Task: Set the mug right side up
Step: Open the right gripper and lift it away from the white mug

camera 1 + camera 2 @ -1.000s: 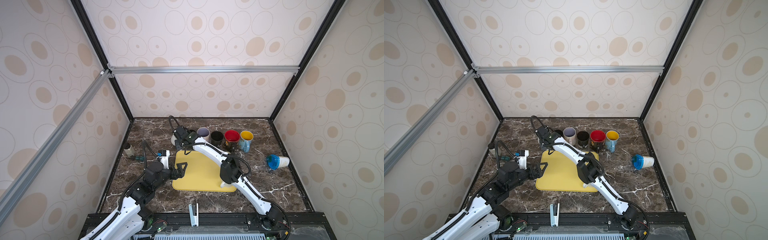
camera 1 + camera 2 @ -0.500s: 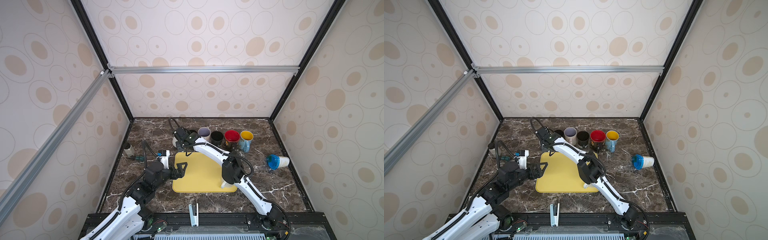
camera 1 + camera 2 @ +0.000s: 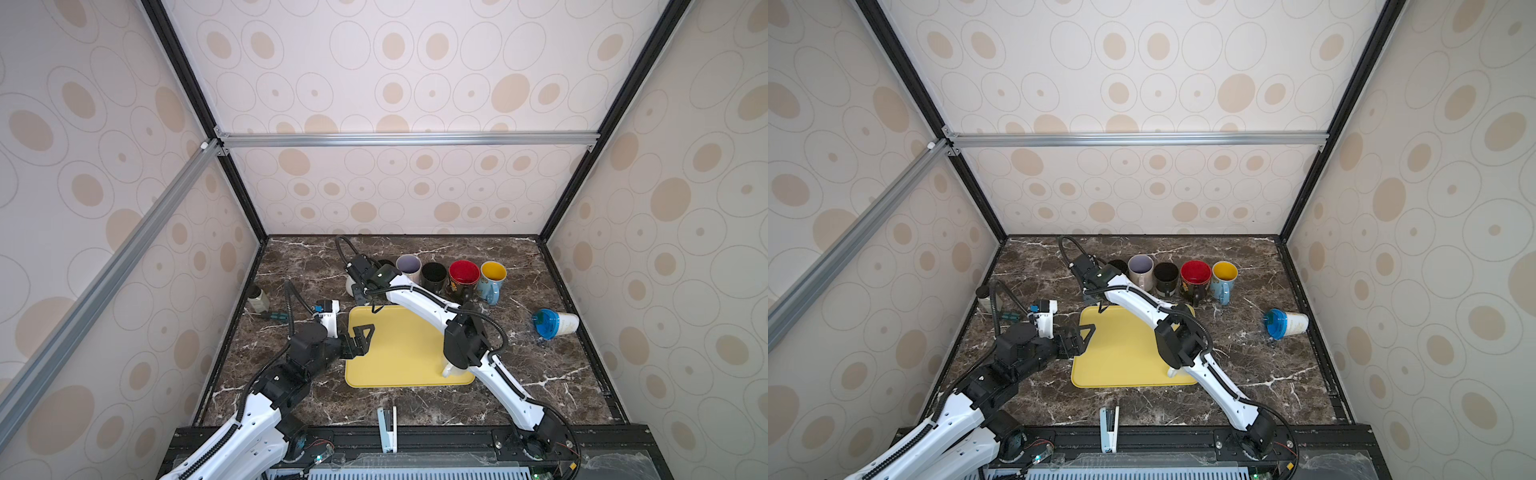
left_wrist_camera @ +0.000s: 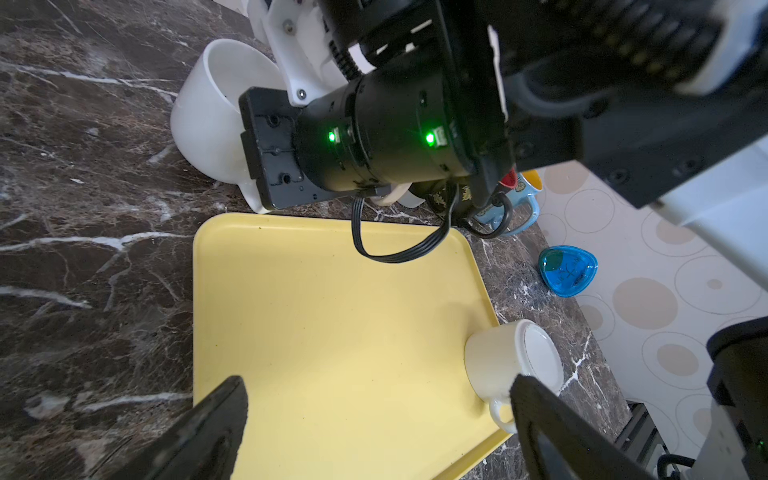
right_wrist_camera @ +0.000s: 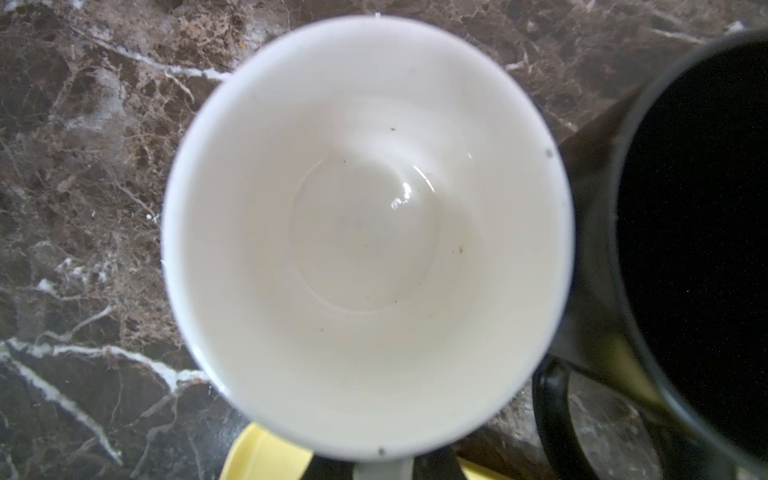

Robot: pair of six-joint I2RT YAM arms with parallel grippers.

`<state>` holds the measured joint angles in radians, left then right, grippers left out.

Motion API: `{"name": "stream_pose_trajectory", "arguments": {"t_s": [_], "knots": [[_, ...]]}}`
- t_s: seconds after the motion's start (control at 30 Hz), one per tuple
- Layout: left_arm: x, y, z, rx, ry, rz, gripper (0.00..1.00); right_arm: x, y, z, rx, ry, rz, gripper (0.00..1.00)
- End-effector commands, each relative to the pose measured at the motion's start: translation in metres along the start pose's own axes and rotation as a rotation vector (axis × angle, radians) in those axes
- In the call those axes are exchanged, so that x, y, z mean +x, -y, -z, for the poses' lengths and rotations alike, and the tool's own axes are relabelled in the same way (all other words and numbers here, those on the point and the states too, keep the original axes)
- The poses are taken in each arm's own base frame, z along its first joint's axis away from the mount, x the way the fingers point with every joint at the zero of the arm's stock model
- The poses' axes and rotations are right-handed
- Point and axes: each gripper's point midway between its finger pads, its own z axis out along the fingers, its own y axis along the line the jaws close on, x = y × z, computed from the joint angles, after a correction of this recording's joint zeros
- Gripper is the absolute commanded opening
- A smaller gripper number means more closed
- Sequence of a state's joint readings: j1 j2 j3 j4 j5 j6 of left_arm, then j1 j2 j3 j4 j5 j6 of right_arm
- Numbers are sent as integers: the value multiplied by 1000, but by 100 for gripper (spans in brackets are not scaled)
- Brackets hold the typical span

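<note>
taking the far wall as 12 o'clock on the marble table [image 3: 291,266], we start at 9 o'clock. there the left gripper [image 3: 362,341] hovers over the left edge of the yellow tray [image 3: 399,345], its fingers spread wide with nothing between them.

at about 11 o'clock the right arm reaches across the middle. the right gripper [image 5: 384,471] sits at a white mug [image 5: 365,241] that stands on the table just beyond the tray's far left corner. this mug is at the left end of the row of mugs, close beside a black mug [image 5: 698,232]. the right wrist view looks straight down into its open mouth, so we judge it to be right side up and resting on the marble. dark fingers [image 5: 436,469] flank its handle, but we cannot tell whether they clamp it or stand slack.

moving right, at the tray's 5 o'clock corner, a cream mug [image 4: 505,361] rests mouth down and base up. in both top views it is partly hidden under the right arm's elbow.

by our reading the white mug is turned, and only the release and retreat are left. if the cream mug is meant as well, that one is not yet turned.
</note>
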<state>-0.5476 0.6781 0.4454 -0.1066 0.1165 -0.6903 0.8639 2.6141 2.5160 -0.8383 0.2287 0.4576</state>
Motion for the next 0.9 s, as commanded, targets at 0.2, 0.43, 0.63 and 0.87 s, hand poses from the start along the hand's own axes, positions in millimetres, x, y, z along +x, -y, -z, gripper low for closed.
{"name": "stream_pose_trajectory", "arguments": {"t_s": [0.2, 0.43, 0.63, 0.87], "knots": [[-19, 9, 4, 9, 50, -22, 100, -33, -6, 41, -32, 89, -13, 30], [-21, 11, 6, 16, 55, -23, 100, -36, -6, 55, -43, 99, -9, 33], [-23, 12, 7, 24, 63, -26, 100, -54, -2, 103, -48, 199, -4, 33], [-26, 16, 3, 43, 78, -30, 100, -44, 15, 159, 11, 278, 12, 33]]}}
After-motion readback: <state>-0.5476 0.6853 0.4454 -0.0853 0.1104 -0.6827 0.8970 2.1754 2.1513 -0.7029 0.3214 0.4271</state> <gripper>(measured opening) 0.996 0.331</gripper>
